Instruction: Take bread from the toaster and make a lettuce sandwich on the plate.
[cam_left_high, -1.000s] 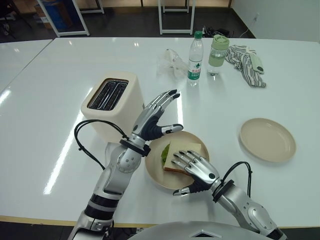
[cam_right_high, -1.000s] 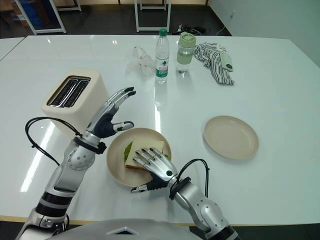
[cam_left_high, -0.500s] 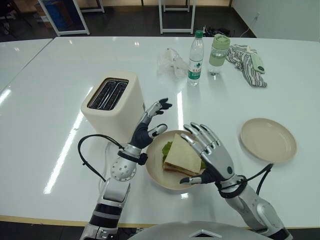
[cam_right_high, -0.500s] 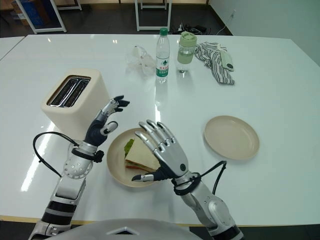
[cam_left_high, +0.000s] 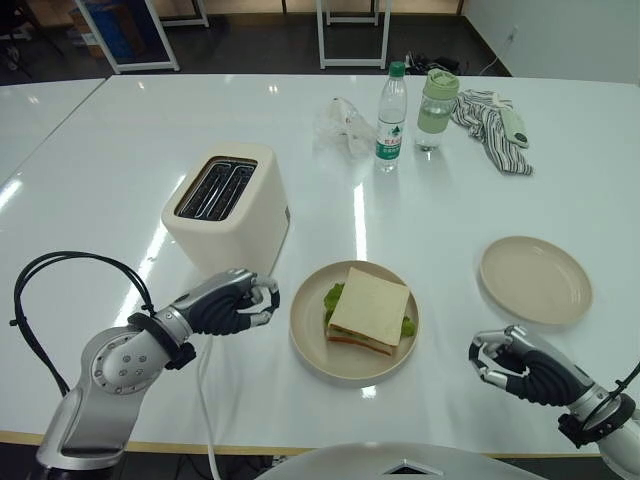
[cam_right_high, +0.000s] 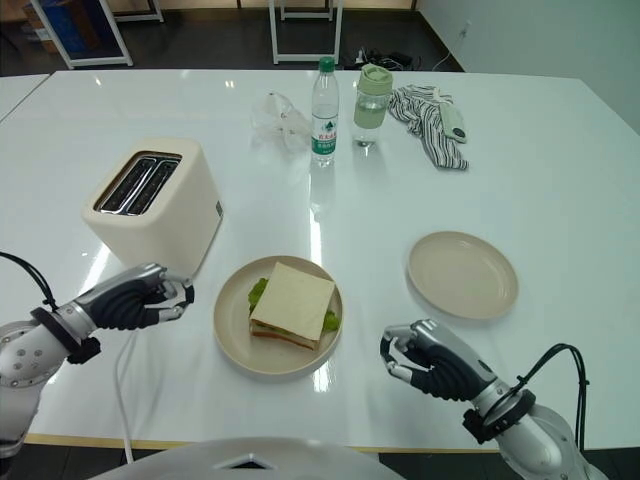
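A sandwich (cam_left_high: 368, 310) of two bread slices with green lettuce showing at its edges lies on a beige plate (cam_left_high: 307, 338) near the table's front. The cream toaster (cam_left_high: 226, 205) stands behind and left of the plate, both slots dark. My left hand (cam_left_high: 231, 303) is in the air to the left of the plate, fingers curled and holding nothing. To the right of the plate, near the front edge, my right hand (cam_left_high: 520, 365) is also curled with nothing in it. Both hands are apart from the sandwich.
A second beige plate (cam_left_high: 535, 278) lies bare at the right. At the back stand a water bottle (cam_left_high: 391, 119) and a green-lidded cup (cam_left_high: 436, 102), with a crumpled clear bag (cam_left_high: 341, 125) and a striped cloth (cam_left_high: 493, 119). A black cable (cam_left_high: 60, 265) loops by my left arm.
Both hands have drawn back from the sandwich to the plate's sides and curled shut. The top slice, tilted under my right hand before, now lies flat.
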